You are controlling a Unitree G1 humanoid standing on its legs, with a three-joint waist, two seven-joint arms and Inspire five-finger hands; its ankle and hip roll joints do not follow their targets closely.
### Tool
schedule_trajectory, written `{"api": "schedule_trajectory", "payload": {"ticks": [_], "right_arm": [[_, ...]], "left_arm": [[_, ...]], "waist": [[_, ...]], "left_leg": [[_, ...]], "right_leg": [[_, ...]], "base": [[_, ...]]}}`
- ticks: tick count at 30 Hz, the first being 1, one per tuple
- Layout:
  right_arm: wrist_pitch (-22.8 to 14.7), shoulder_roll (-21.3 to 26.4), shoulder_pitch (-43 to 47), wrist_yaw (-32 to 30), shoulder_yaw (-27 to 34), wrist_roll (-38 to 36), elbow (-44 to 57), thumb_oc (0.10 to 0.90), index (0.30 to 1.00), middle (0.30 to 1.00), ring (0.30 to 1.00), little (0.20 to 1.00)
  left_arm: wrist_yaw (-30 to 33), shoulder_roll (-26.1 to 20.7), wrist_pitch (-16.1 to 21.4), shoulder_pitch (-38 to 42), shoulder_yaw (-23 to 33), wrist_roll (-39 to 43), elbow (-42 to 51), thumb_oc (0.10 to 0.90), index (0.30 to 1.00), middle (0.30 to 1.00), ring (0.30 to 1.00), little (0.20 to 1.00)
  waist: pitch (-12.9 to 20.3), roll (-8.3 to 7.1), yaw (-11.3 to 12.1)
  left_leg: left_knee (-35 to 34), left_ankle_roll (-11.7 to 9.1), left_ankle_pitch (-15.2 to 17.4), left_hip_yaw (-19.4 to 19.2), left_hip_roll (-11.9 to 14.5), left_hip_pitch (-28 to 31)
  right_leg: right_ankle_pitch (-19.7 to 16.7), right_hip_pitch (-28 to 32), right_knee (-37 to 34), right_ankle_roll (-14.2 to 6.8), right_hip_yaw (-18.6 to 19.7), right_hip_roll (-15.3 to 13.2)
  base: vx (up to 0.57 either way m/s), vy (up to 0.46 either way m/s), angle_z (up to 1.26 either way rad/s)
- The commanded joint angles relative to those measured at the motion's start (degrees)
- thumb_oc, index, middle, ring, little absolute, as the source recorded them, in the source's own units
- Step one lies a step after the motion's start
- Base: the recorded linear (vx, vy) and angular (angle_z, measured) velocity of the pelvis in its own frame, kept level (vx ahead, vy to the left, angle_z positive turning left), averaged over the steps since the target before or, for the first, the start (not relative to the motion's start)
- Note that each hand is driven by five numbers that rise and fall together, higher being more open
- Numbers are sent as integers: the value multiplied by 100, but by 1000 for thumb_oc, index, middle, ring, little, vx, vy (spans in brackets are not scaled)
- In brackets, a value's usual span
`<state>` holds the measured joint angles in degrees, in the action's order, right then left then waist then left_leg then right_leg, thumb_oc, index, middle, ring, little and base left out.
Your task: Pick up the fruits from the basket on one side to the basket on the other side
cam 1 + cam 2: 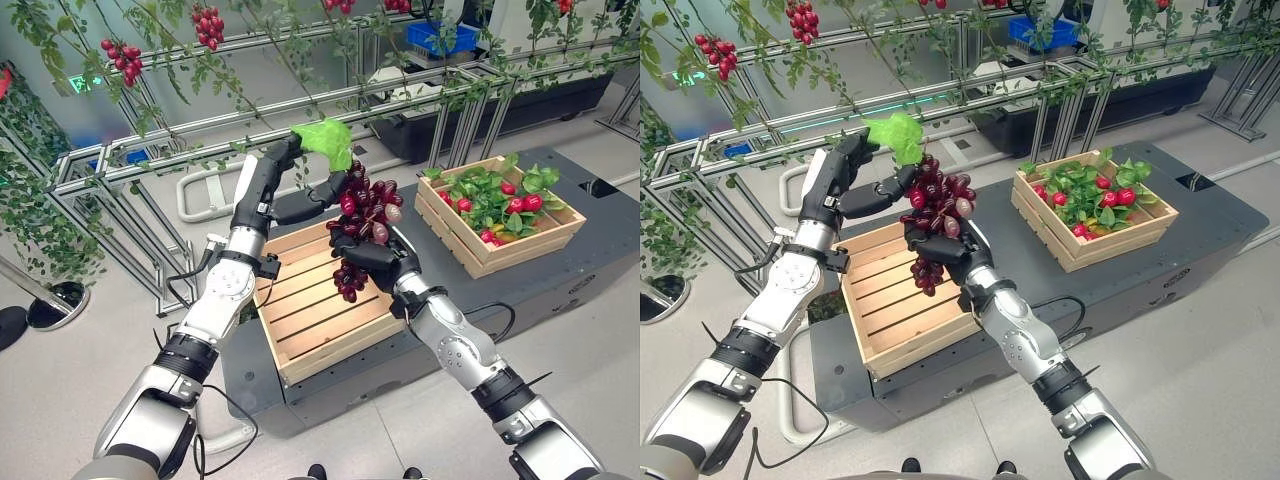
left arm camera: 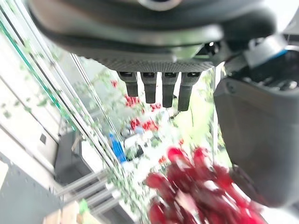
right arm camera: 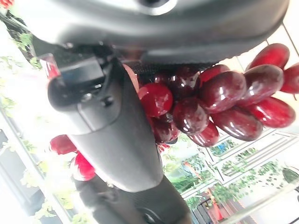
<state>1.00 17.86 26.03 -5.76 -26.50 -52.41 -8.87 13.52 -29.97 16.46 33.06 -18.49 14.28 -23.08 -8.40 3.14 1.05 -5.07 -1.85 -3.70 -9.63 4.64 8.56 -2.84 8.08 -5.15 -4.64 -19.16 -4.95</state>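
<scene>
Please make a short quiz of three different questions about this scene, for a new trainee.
1. True or false: the grape bunch lies inside the near crate.
2. Which hand touches the green leaf? A) left hand B) right hand
3. Fill in: the far crate holds red fruits and green ____.

Key
1. False: the right hand holds it above that slatted crate.
2. A; the right hand's fingers curl round the grapes lower down.
3. leaves

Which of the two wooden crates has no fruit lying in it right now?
The nearer crate, directly below the held grape bunch: its slatted floor is bare. The far crate on the robot's right is packed with green leaves and red fruit.
</scene>
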Motion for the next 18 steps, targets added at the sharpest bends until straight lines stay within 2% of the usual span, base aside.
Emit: {"api": "schedule_trajectory", "payload": {"ticks": [1, 10, 14, 18], "right_arm": [[-1051, -401, 477, 206, 613, -203, 381, 400, 300, 300, 300, 300], [-1108, -422, 292, 240, 722, -121, 405, 400, 300, 300, 300, 300], [-1199, -455, 241, 224, 754, 31, 423, 400, 300, 300, 300, 300], [-1357, -368, -203, 389, 992, 166, 791, 400, 300, 300, 300, 300]], "left_arm": [[381, -412, 695, 461, 472, 261, -525, 800, 900, 900, 900, 900], [215, -37, 805, 267, 806, 1197, -221, 800, 900, 900, 900, 900], [-2, 104, 750, 164, 799, 1100, -83, 800, 900, 900, 900, 900], [-242, 150, 554, -391, 844, 968, 479, 800, 900, 900, 900, 900]], "waist": [[709, -207, -3], [695, -220, -40], [686, -231, -58], [663, -263, -96]], "left_leg": [[7, -84, 545, 25, -105, 6], [7, -82, 542, 4, -90, 4], [7, -74, 555, -8, -85, 13], [7, -63, 575, -44, -67, 22]], "right_leg": [[544, 218, 15, 200, 88, -58], [549, 200, 15, 213, 130, -44], [554, 197, 15, 213, 155, -31], [544, 160, 15, 197, 222, -4]], "base": [[0, 0, 0], [-2, -1, -1], [0, -10, -1], [5, -49, -6]]}}
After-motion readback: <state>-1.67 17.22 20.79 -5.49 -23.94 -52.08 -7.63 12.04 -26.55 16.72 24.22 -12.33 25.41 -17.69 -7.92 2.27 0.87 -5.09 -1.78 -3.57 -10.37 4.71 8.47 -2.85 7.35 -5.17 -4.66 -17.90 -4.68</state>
